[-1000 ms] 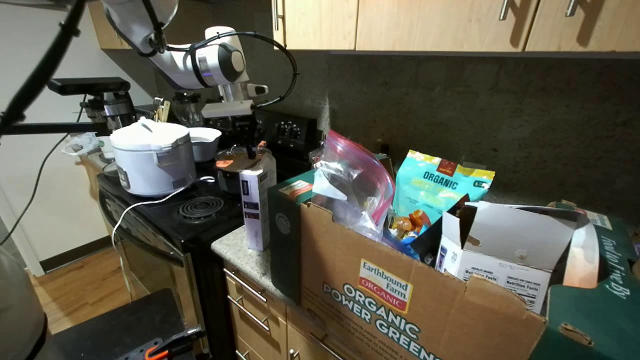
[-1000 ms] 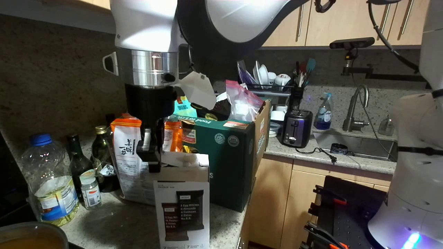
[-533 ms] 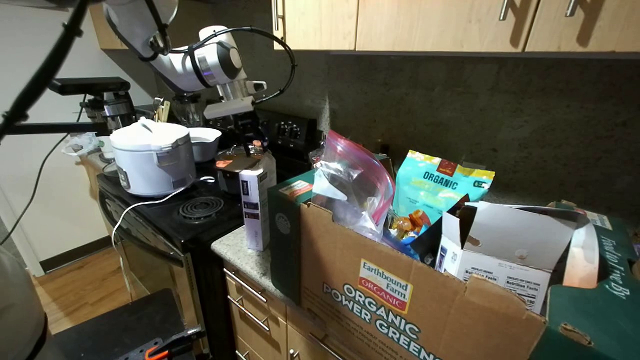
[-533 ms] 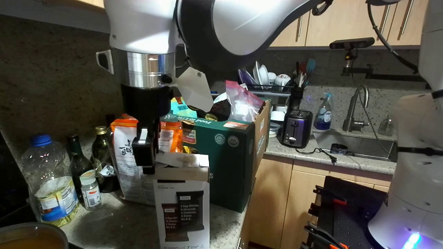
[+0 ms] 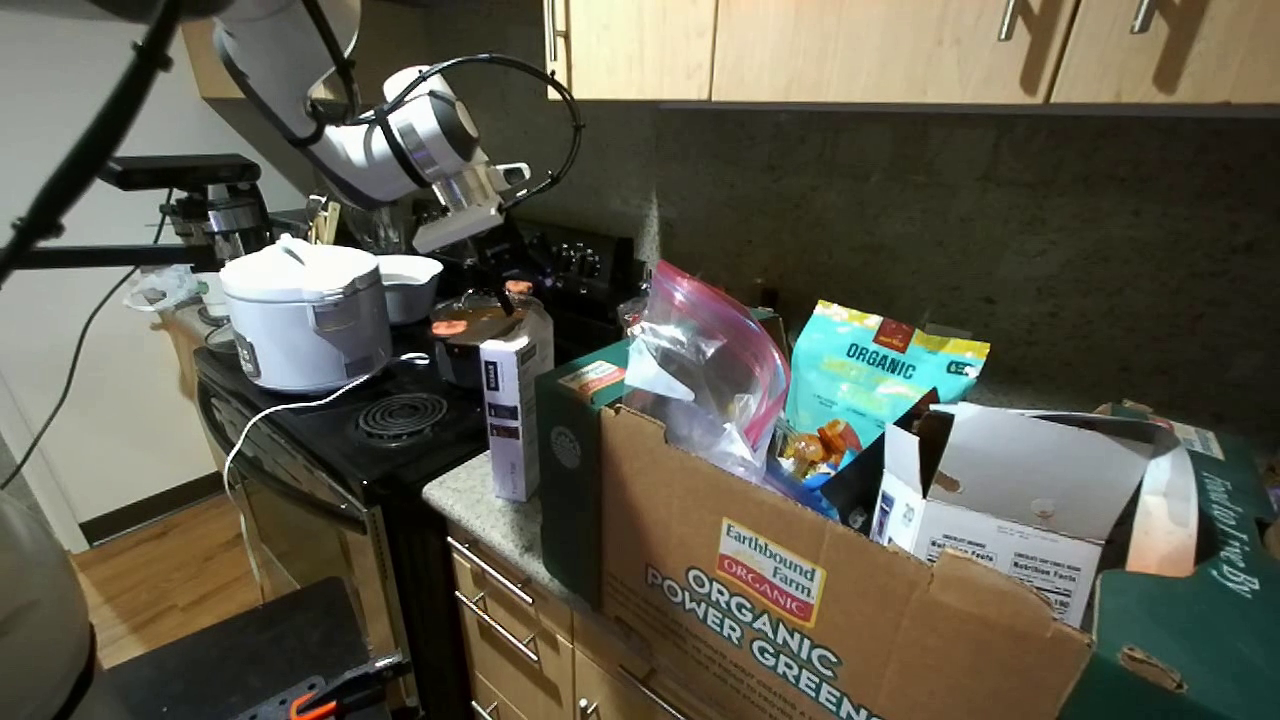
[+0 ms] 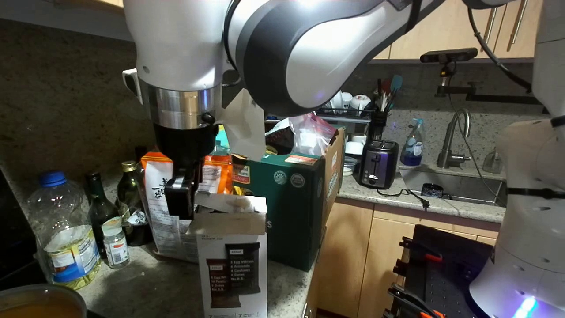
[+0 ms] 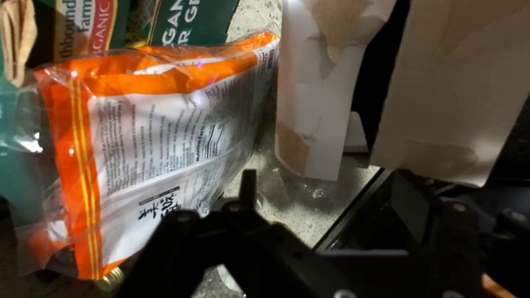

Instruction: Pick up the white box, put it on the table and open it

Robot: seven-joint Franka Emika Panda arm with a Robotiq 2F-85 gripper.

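The table point(image 6: 145, 287) has a wide, speckled stone top, next to a black stove point(image 5: 430, 465).

A big cardboard box point(image 5: 870, 590) stands on the table. In an exterior view, things stick out of its top: a clear bag point(image 5: 715, 370) with a pink edge between ten and eleven o'clock, a teal bag point(image 5: 860, 385) at twelve, and a wide white carton point(image 5: 985, 530) at three with its flaps up.

A white cooker point(image 5: 305, 325) with its lid on sits on the stove. A pot point(image 5: 468, 342) at its three o'clock has brown at the top.

An orange and white bag point(image 7: 165, 136) stands at nine o'clock in the wrist view. The white box point(image 6: 234, 274), tall and slim, is upright on the table, just beside the big cardboard box. Its top flaps stick out, and in the wrist view a gap shows between two of them, too dark to see inside. A clear bottle point(image 6: 66, 234) at nine o'clock from it, in an exterior view, has something yellow low inside.

The black gripper point(image 7: 327, 190) hangs near the top of the white box, at eleven o'clock from its middle in an exterior view. Its fingers point(image 7: 247, 190) are wide apart. In the wrist view, the gap between them shows the table and the edge of the stove. The finger at four o'clock there is right by a flap; I cannot tell if they touch.
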